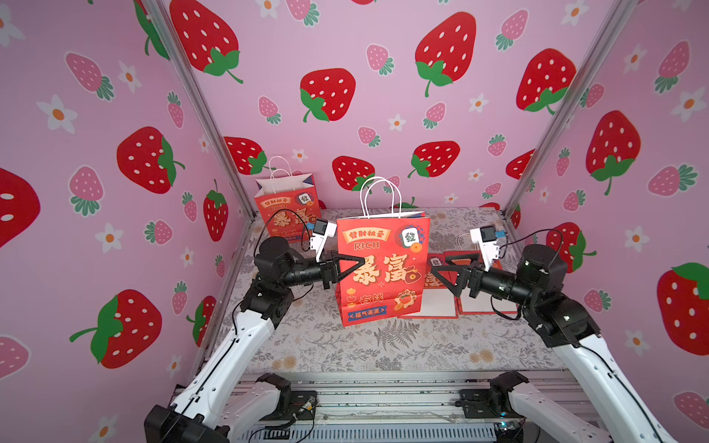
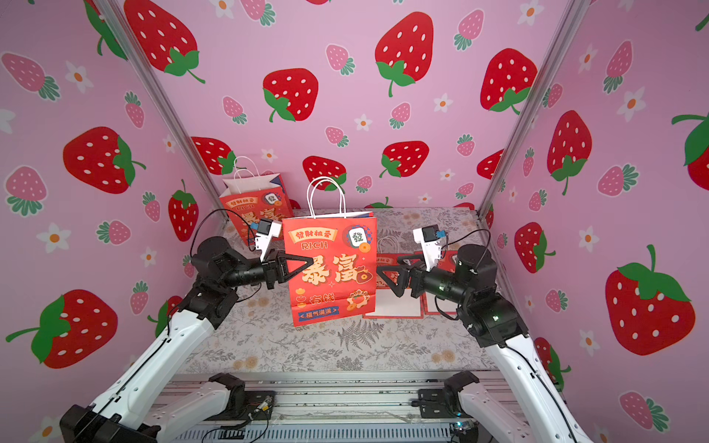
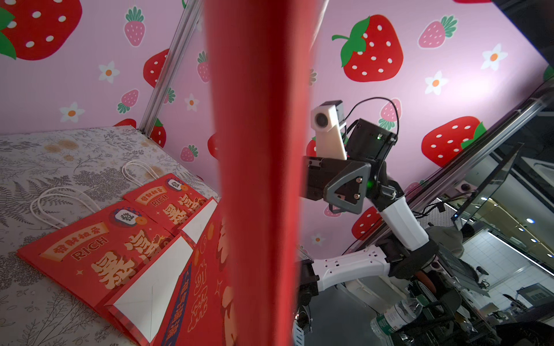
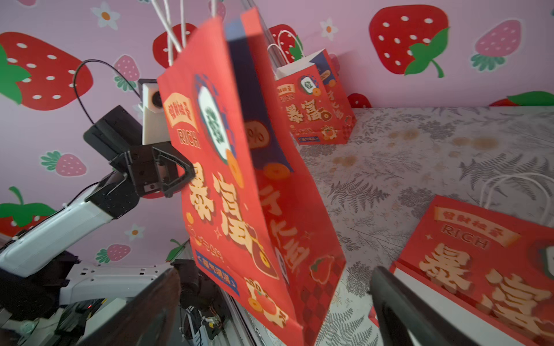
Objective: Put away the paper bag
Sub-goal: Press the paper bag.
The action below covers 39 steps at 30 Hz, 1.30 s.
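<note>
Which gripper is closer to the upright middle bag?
Left. The left gripper is shut on one edge of the paper bag; the right gripper, jaws open, sits off its opposite side.

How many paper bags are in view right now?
4. A corner bag stands at the far left; a middle bag is upright, pinched by the left gripper; two flat bags lie side by side to its right. Others beneath them would be hidden.

Robot lab test booth. Strawberry-print panels (image 1: 345, 96) on aluminium posts (image 1: 204, 115) enclose floral-cloth table (image 1: 422, 345). Bare rail with loose cables (image 1: 383, 395) along lower edge, both top views. Left wrist view, lower right: monitor (image 3: 491, 185), water bottle (image 3: 395, 317).
</note>
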Available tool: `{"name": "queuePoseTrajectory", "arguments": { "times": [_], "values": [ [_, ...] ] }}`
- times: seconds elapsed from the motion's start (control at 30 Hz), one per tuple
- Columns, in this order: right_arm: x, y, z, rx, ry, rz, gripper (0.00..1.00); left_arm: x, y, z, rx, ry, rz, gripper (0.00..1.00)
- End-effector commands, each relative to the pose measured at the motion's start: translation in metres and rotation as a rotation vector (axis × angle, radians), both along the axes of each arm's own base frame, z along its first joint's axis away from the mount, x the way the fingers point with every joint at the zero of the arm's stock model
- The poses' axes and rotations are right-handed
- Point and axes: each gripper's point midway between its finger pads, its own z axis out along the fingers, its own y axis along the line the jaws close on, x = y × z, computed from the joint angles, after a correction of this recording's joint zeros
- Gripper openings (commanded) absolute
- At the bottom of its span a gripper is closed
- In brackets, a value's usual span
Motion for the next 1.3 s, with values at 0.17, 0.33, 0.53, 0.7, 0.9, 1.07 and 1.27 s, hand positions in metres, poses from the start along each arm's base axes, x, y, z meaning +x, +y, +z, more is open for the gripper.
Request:
{"name": "queuePoseTrajectory", "arguments": {
  "times": [0.17, 0.33, 0.53, 0.7, 0.9, 1.07, 1.27],
  "values": [
    [-0.001, -0.018, -0.032, 0.023, 0.147, 0.010, 0.99, -0.011, -0.009, 0.051, -0.036, -0.029, -0.227, 0.00],
    [-0.011, 0.005, -0.017, 0.065, 0.196, 0.231, 0.99, -0.004, -0.015, 0.066, -0.037, -0.005, -0.288, 0.00],
    [0.015, 0.011, 0.027, 0.033, 0.172, 0.254, 0.98, -0.006, -0.016, 0.069, -0.014, 0.008, -0.340, 0.00],
    [0.007, 0.012, 0.037, 0.026, 0.066, 0.301, 0.99, -0.005, -0.017, 0.080, -0.024, 0.030, -0.341, 0.00],
    [-0.026, 0.008, 0.011, 0.023, -0.003, 0.373, 0.92, -0.001, -0.017, 0.103, -0.047, 0.041, -0.302, 0.00],
    [-0.037, 0.008, 0.018, 0.056, -0.022, 0.436, 0.79, 0.010, -0.021, 0.126, -0.104, 0.055, -0.286, 0.00],
    [-0.036, 0.015, 0.035, 0.135, -0.035, 0.492, 0.73, 0.004, -0.028, 0.136, -0.117, 0.056, -0.303, 0.00]
  ]
}}
